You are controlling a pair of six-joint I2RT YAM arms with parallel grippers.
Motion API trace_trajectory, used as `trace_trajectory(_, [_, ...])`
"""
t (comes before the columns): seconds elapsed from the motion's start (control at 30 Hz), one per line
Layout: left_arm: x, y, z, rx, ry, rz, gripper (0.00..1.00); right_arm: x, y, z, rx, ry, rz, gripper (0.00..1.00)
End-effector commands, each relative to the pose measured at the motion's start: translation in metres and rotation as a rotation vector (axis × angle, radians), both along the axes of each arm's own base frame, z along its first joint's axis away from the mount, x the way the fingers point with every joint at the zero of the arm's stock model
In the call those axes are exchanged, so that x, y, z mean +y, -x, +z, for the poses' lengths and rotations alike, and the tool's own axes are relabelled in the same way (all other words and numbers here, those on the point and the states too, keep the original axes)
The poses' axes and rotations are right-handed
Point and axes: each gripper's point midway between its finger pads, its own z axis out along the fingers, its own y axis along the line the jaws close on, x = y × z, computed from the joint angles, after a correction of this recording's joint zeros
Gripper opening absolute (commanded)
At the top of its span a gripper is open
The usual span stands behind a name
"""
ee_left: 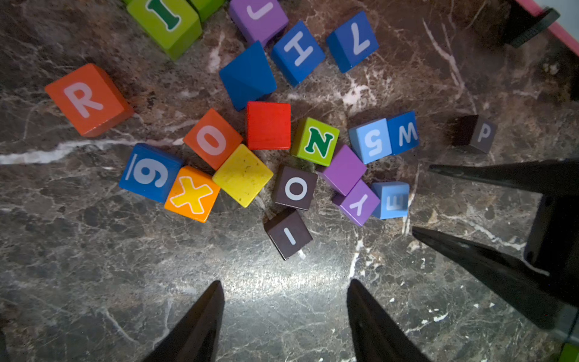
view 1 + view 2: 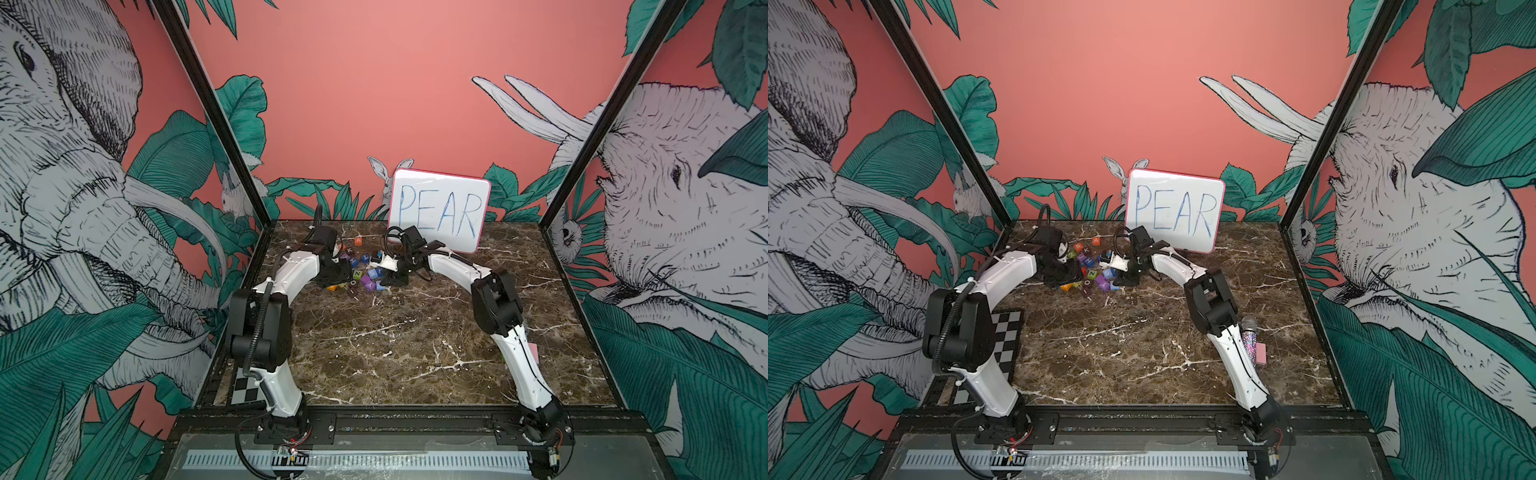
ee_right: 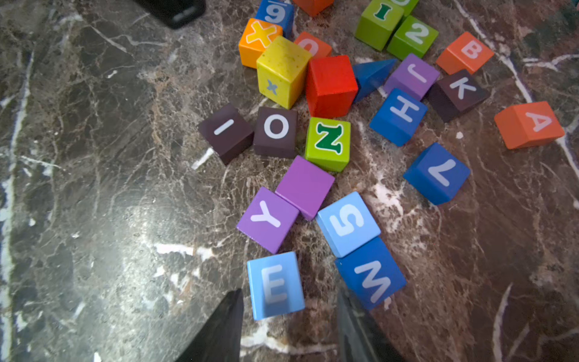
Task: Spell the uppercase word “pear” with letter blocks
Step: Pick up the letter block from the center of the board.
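Right gripper (image 3: pixel 289 294) is down at the pile with its jaws part-open, straddling the light blue E block (image 3: pixel 275 285). One finger is right against the E's side. The other is clear of it, in the gap toward the dark blue W block (image 3: pixel 369 279). It isn't clamped, and the E looks flat on the marble table (image 2: pixel 395 353). The E face is smeared in the right wrist view.

Left gripper (image 1: pixel 283 288) has its jaws apart at medium width with nothing between them, over bare marble.

I'm taking the green N block (image 1: pixel 316 141) as reference for the letter blocks:
- Left gripper: well apart from N, in line past the maroon O block (image 1: pixel 294 188) and the maroon I block (image 1: pixel 288 233).
- E: near N, just beyond the purple Y block (image 3: pixel 266 219), on N's right-arm side. Letter up, with its top pointing roughly back toward N.
- P block (image 1: pixel 473 134): dark maroon and alone, further out than E on the same side of N, toward the whiteboard (image 2: pixel 438 210). The letter looks face up, with its stem crosswise to the line from N.
- R block (image 1: pixel 89 100): orange-red, well apart from N on the opposite side from E. Letter up, a bit skewed, bowl side facing N.
- A block (image 2: pixel 358 240): orange, alone, well behind N. It reads upright in both top views, so its apex points away from N.

All are cubes, so there's no long axis, only letter heading. None of the four touches another.
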Motion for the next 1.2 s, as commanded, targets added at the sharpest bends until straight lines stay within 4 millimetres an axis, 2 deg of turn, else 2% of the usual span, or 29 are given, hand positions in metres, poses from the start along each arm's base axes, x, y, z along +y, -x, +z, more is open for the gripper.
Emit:
trace_trajectory(0.0, [0.003, 0.003, 0.015, -0.038, 0.010, 0.004, 0.65, 0.003, 0.009, -0.001, 0.009, 0.021, 0.060, 0.58])
trace_trajectory(0.1, [0.005, 0.003, 0.016, -0.042, 0.006, 0.007, 0.65, 0.001, 0.010, -0.005, 0.015, 0.051, 0.073, 0.58])
trace_trajectory(0.37, [0.007, 0.002, 0.015, -0.044, 0.007, 0.010, 0.65, 0.004, 0.019, -0.007, 0.040, 0.073, 0.119, 0.49])
trace_trajectory(0.83, [0.014, 0.003, 0.017, -0.049, -0.004, 0.016, 0.65, 0.009, 0.012, -0.021, -0.001, 0.146, 0.132, 0.42])
trace_trajectory(1.17, [0.019, 0.004, 0.016, -0.047, -0.008, 0.023, 0.65, 0.006, 0.017, -0.032, -0.009, 0.201, 0.153, 0.35])
